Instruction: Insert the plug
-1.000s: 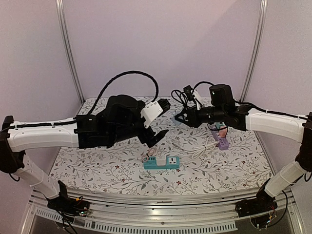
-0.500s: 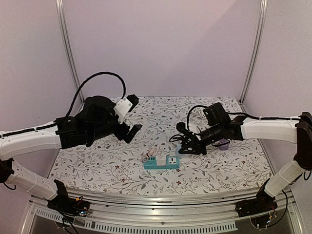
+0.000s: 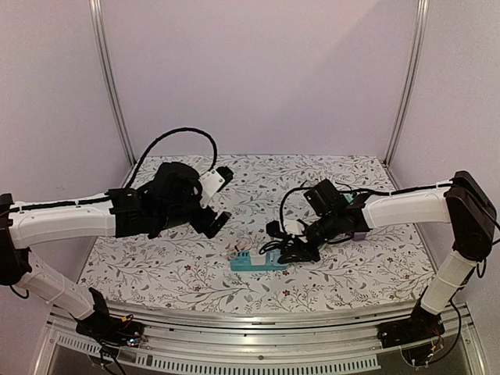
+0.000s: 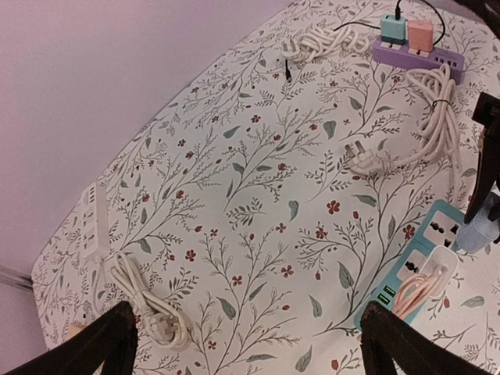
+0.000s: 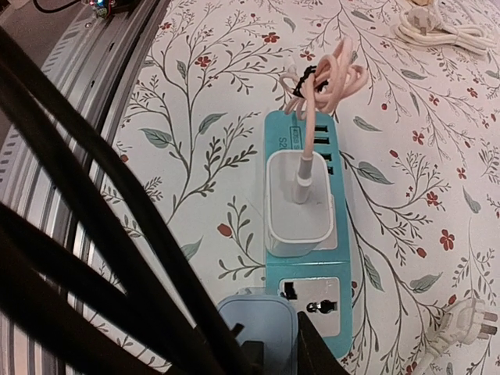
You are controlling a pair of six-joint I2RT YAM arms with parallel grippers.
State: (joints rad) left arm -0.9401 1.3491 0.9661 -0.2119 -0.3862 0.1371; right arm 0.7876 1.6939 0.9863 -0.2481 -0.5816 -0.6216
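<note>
A teal power strip (image 5: pixel 301 234) lies on the floral table; it also shows in the top view (image 3: pixel 258 261) and the left wrist view (image 4: pixel 426 254). A white charger (image 5: pixel 299 199) with a pink cable (image 5: pixel 324 82) is plugged into it. Beside that is an empty socket (image 5: pixel 312 301). My right gripper (image 5: pixel 269 355) is shut on a light blue plug (image 5: pixel 258 328), held just above the strip's end next to the empty socket. Black cables hide its left finger. My left gripper (image 4: pixel 250 351) is open and empty, above bare table left of the strip.
A purple power strip (image 4: pixel 418 53) with teal and pink chargers lies at the right, with a coiled white cable (image 4: pixel 406 141) beside it. A white power strip (image 4: pixel 92 223) and its coiled cable (image 4: pixel 148 312) lie at the left. A metal rail (image 5: pixel 94 94) runs along the near table edge.
My right gripper has come down and toward the near edge with the blue plug, from the far side to the teal strip. My left gripper has pulled back left, away from the strip.
</note>
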